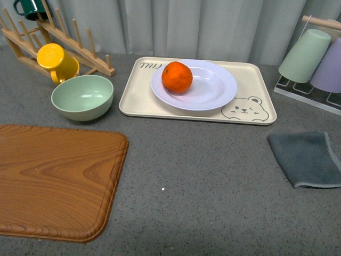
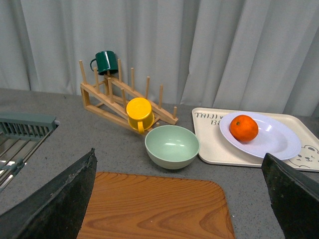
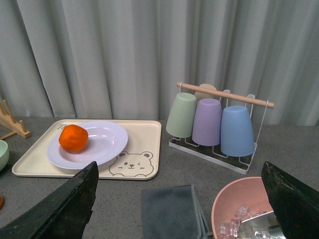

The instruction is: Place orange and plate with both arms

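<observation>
Nearest on the left, a wooden board lies flat on the grey counter. Off to the right, a folded grey cloth sits near the counter's edge.

Neither arm shows in the front view. In the left wrist view, the left fingers are spread wide, one dark tip low at each side, nothing between them, hovering over the board. In the right wrist view, the right fingers are just as wide apart and empty, above the cloth and a pink bowl with ice cubes in it.

Further back, a pale green bowl stands upright just beyond the board. Beside it to the right lies the beige bear tray, and on the tray rests the plate. The orange sits inside the plate, on its left part, close to the rim.

Behind the bowl, a yellow mug hangs on a wooden rack, with a dark green mug higher up. Far right, a wire rack holds upturned cups: a green cup and a purple cup in the front view. A grey curtain closes off the back.
</observation>
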Robot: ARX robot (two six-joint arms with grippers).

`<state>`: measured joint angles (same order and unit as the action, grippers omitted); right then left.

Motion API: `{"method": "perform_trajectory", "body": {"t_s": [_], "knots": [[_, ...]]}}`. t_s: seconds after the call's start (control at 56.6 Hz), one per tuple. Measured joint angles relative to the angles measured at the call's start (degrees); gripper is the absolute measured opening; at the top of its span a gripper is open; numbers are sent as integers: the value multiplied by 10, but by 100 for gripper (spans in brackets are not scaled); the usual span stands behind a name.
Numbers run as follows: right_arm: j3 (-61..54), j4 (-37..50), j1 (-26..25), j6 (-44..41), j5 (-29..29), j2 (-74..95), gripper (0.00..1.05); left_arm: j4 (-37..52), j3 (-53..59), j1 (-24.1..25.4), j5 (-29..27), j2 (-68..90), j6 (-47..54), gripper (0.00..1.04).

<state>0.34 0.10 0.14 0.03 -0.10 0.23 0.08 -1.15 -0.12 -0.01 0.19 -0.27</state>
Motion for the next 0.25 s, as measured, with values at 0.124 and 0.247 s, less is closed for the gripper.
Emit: {"method": "perform_trajectory", "body": {"t_s": [0.124,0.247], "knots": [[0,0,0,0,0,0,96,0,0,0,0,0,0,98],[0,0,0,0,0,0,96,0,0,0,0,0,0,98]]}}
